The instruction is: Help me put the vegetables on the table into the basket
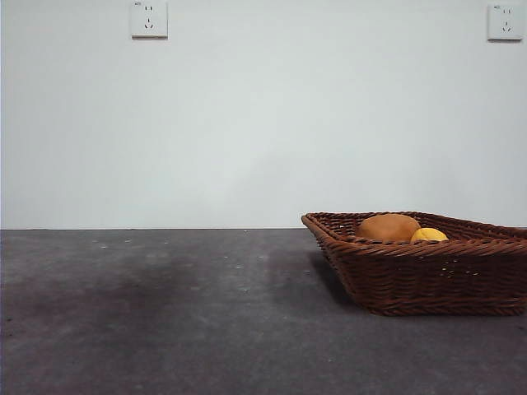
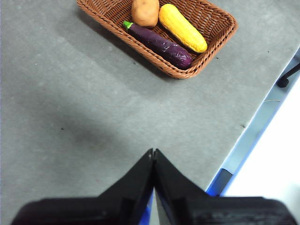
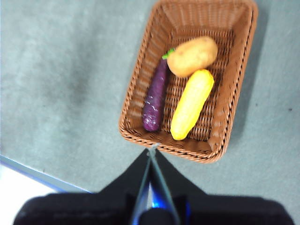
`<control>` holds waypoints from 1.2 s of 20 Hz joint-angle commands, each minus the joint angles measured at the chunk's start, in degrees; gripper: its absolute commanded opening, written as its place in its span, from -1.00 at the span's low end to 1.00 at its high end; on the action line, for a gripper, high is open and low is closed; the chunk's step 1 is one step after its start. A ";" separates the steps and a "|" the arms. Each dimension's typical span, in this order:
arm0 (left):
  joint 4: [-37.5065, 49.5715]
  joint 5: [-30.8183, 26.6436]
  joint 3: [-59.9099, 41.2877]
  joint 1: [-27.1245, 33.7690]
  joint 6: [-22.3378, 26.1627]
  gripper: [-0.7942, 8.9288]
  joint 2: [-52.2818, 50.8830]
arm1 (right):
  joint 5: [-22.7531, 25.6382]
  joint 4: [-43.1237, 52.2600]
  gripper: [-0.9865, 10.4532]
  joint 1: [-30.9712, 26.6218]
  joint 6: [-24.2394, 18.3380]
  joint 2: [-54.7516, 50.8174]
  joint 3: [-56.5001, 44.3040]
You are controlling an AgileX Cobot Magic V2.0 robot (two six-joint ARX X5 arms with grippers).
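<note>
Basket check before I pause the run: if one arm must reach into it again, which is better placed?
Right, probably. The right gripper hangs high above the table, clear of the basket rim, jaws shut; the left gripper is farther away. The potato, corn and eggplant already lie inside.

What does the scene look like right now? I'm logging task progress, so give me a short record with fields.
basket contents: corn cob, potato, purple eggplant, all lying inside the basket
vegetables on table: none visible on the table
left gripper: jaws shut, holding nothing, above bare table
right gripper: jaws shut, holding nothing, high above the table, clear of the basket's rim
task status: appears complete
</note>
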 commanded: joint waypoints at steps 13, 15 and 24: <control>23.82 -13.40 -0.31 14.51 12.00 -0.84 -5.75 | 6.23 -0.63 -0.83 0.07 -0.07 10.01 -0.17; 23.93 -8.63 -0.35 22.73 12.31 -0.84 -8.66 | 8.17 1.20 -0.83 0.07 -0.07 10.01 -0.17; 42.82 -9.03 -24.96 37.29 14.69 -0.84 -27.82 | 11.72 16.81 -0.83 0.04 -0.07 10.01 -0.17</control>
